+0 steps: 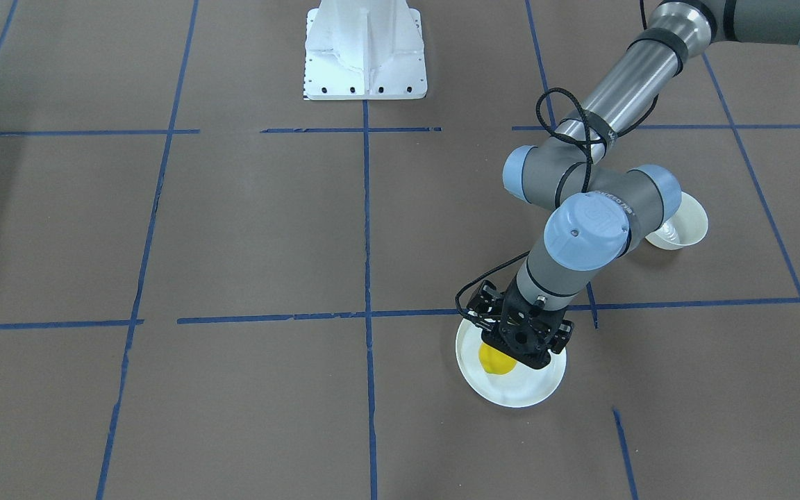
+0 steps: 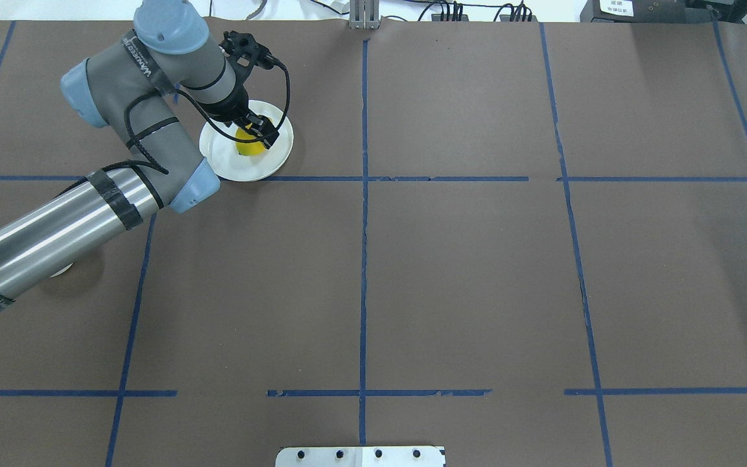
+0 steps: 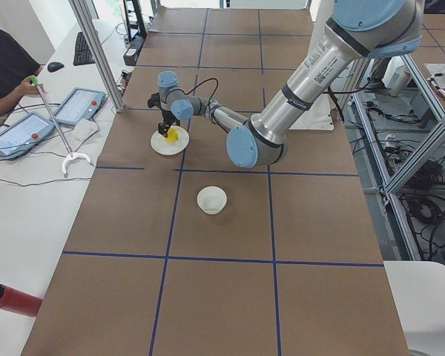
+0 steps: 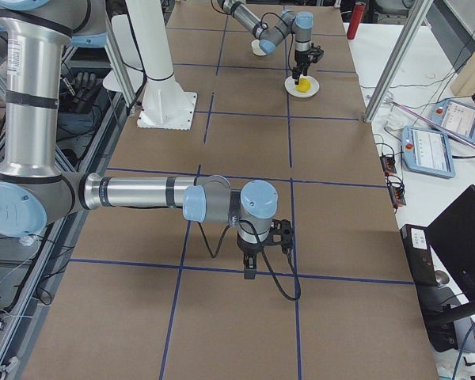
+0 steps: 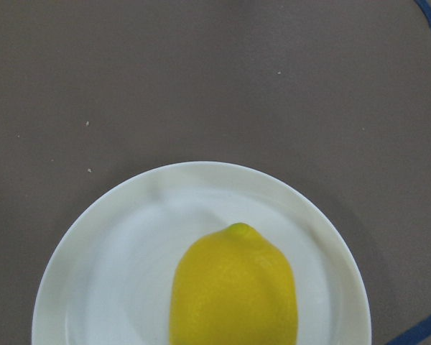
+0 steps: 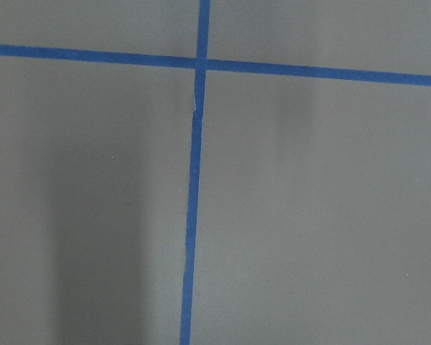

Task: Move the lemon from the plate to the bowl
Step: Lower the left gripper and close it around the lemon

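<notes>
- Front-facing view: shows the left gripper (image 1: 519,351) pointing down over the plate (image 1: 511,394), right at the lemon (image 1: 492,361). Leaves the lemon lying on the plate, with yellow peeking out beside the black fingers. Cannot tell whether those fingers clasp the fruit or stand apart from it. Places the bowl (image 1: 685,226) well apart from the plate, partly hidden behind the arm's wrist joints, on the brown table (image 1: 233,229).
- Overhead view: puts the plate (image 2: 231,162) in the far left part of the table, with the lemon (image 2: 247,148) on it under the left gripper (image 2: 262,133). Gives no clear look at the finger gap.
- Left side view: sets the bowl (image 3: 211,199) nearer the camera than the plate (image 3: 161,147), upright, well apart from it.
- Right side view: shows the right gripper (image 4: 249,273) pointing down well above the table, far from plate and bowl. Cannot tell its finger state from here.
- Left wrist view: looks straight down on the lemon (image 5: 233,287), resting on the plate near its lower edge. Shows no fingers.
- Right wrist view: shows only brown table crossed by blue tape (image 6: 194,180). Shows no fingers.
</notes>
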You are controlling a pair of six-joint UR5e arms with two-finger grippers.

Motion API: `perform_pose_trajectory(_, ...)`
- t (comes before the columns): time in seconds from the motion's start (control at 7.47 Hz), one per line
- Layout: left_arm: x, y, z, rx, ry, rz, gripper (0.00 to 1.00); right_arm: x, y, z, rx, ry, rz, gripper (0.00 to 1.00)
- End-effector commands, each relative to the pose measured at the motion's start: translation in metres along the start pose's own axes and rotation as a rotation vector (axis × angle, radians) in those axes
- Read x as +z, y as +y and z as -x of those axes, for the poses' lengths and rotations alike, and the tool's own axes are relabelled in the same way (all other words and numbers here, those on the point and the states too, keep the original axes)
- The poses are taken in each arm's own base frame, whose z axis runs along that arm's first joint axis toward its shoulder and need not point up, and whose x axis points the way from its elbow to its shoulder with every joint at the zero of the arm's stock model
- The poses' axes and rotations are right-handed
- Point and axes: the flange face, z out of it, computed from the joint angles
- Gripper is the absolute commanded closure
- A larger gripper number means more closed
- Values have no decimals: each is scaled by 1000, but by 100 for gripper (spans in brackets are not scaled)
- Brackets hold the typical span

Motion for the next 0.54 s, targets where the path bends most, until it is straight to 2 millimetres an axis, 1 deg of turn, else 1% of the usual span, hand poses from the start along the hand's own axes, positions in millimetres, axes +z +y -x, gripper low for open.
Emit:
perform_pose_trajectory(0.0, 12, 2, 8, 11, 2, -13, 0, 0, 0, 0, 0, 0, 0, 0)
perform_pose_trajectory(0.27, 14, 1, 7, 11, 5, -19, 0, 0, 0, 0, 0, 0, 0, 0)
perform_pose_trajectory(0.4, 17, 2, 10, 12, 5, -21, 0, 0, 0, 0, 0, 0, 0, 0)
